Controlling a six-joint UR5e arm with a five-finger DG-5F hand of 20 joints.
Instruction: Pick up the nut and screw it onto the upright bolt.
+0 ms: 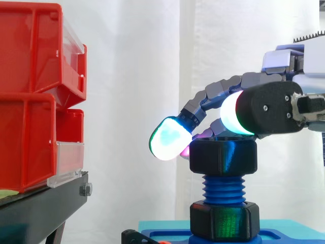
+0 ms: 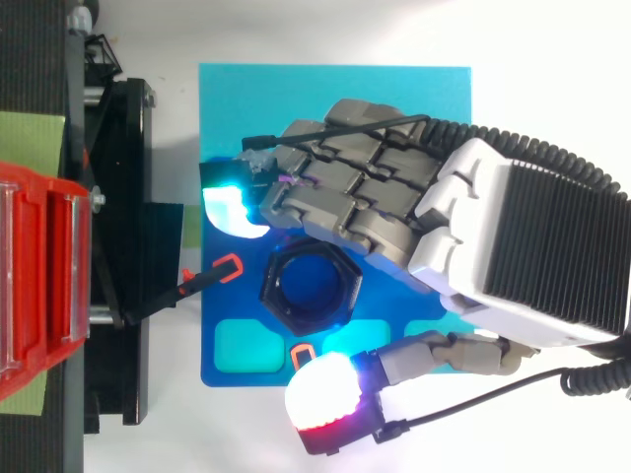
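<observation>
Nut (image 1: pixel 223 156): dark, six-sided, sitting level on top of the upright bolt (image 1: pixel 223 189). Blue thread is bare below it, down to a dark six-sided base (image 1: pixel 225 221). In the top view the nut lies near the middle of the plate, its hole open to the camera

Plate (image 2: pixel 335 84): blue and flat, carries the bolt's base; pale recesses lie along its 6 o'clock edge in the top view

Hand (image 2: pixel 532 236): comes in from 3 o'clock in both views, palm over the plate at 2 to 3 o'clock of the nut. Fingers (image 2: pixel 345 187) are bent loosely, lying at 12 to 1 o'clock of the nut in the top view. One cyan pad (image 1: pixel 170 138) hangs at 10 o'clock of the nut in the side view, clear of it. Thumb (image 2: pixel 444 353) is spread wide, its white pad at 6 o'clock of the nut and apart from it. Fingers and thumb stand apart and clamp nothing. A magenta glow sits just above the nut's top edge in the side view; contact there cannot be told

Red bins (image 1: pixel 30 96): stacked at 9 o'clock of the bolt, well apart from it, on a black stand (image 1: pixel 40 208)

White curtain (image 1: pixel 132 76): behind everything
</observation>
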